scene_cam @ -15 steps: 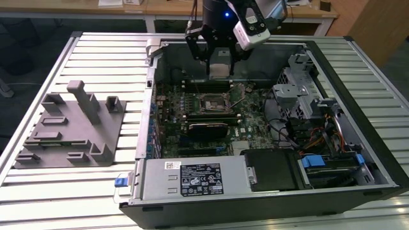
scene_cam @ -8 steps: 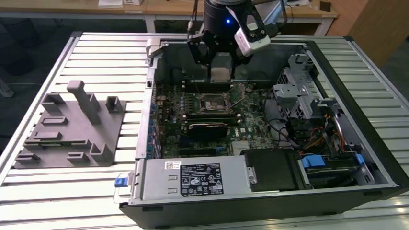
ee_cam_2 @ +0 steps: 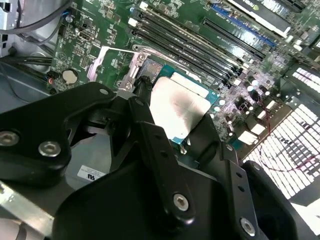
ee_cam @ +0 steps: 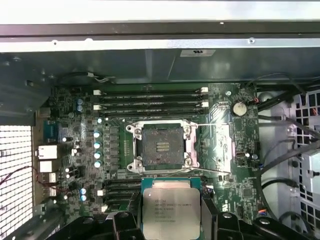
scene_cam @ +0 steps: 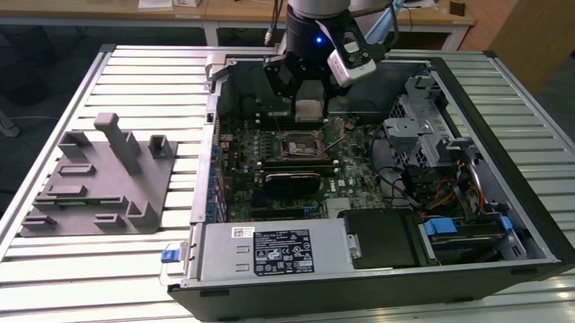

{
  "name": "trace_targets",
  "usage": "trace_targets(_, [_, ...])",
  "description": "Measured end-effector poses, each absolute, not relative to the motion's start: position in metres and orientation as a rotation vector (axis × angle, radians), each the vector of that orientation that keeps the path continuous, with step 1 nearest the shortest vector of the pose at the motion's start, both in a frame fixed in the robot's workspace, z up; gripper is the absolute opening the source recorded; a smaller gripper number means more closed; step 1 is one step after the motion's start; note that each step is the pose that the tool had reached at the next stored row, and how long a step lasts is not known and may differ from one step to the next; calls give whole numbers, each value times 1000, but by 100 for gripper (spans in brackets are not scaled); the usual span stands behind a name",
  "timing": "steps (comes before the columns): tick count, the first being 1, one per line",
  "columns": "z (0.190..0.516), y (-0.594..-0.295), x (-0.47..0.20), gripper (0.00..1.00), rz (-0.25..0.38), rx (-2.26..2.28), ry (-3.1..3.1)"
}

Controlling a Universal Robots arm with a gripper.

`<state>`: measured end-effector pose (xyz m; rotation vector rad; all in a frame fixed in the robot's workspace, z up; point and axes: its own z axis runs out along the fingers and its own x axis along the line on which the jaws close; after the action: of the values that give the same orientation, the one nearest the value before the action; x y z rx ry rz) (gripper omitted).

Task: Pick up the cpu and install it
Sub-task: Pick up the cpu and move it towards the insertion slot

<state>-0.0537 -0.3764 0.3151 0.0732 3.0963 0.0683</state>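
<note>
cpu [ee_cam: 171, 209] lower edge hidden behind my fingers [ee_cam: 214, 222] | fingers clamped on its sides | pale silver lid, green rim, faint print | exterior view: cpu at 12 o'clock of open socket [scene_cam: 297, 142]

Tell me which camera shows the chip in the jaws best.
The first wrist view: the chip faces the camera squarely, held between the jaws. The second wrist view shows it partly behind the jaws; the exterior view, just a pale patch.
</note>
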Motion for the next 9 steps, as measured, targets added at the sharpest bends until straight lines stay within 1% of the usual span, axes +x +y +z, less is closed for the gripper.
trace_targets(9, [299, -366, -54, 55, 69, 63, 3097])
